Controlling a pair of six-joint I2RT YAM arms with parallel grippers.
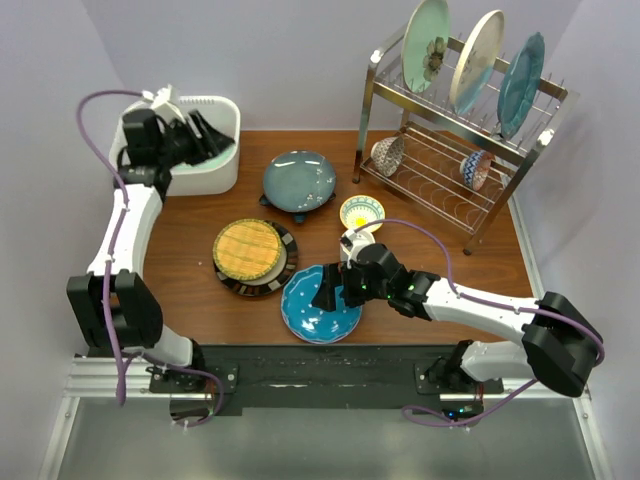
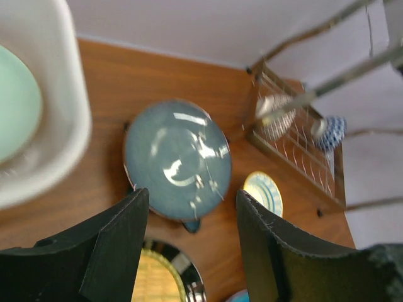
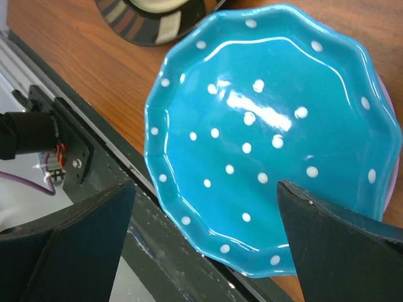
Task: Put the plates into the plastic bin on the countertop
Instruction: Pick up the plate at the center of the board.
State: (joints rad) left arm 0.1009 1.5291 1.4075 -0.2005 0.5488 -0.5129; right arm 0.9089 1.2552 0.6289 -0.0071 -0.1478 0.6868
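Note:
The white plastic bin [image 1: 222,170] stands at the back left of the countertop [image 1: 180,250]; a pale green plate [image 2: 16,107] lies inside it. My left gripper [image 1: 205,135] hovers over the bin, open and empty [image 2: 192,207]. On the wood lie a dark teal plate [image 1: 298,180], a black-rimmed plate with a yellow woven centre [image 1: 252,255] and a blue dotted plate [image 1: 320,305]. My right gripper [image 1: 335,290] is just above the blue dotted plate [image 3: 271,138], wide open [image 3: 204,195], its fingers [image 3: 327,233] over the middle of the plate without touching it.
A steel wire dish rack [image 1: 455,150] at the back right holds three upright plates [image 1: 476,62] and two small patterned bowls [image 1: 388,155]. A small yellow-and-blue bowl [image 1: 362,212] sits between the teal plate and the rack. The black base rail [image 3: 164,251] runs along the near edge.

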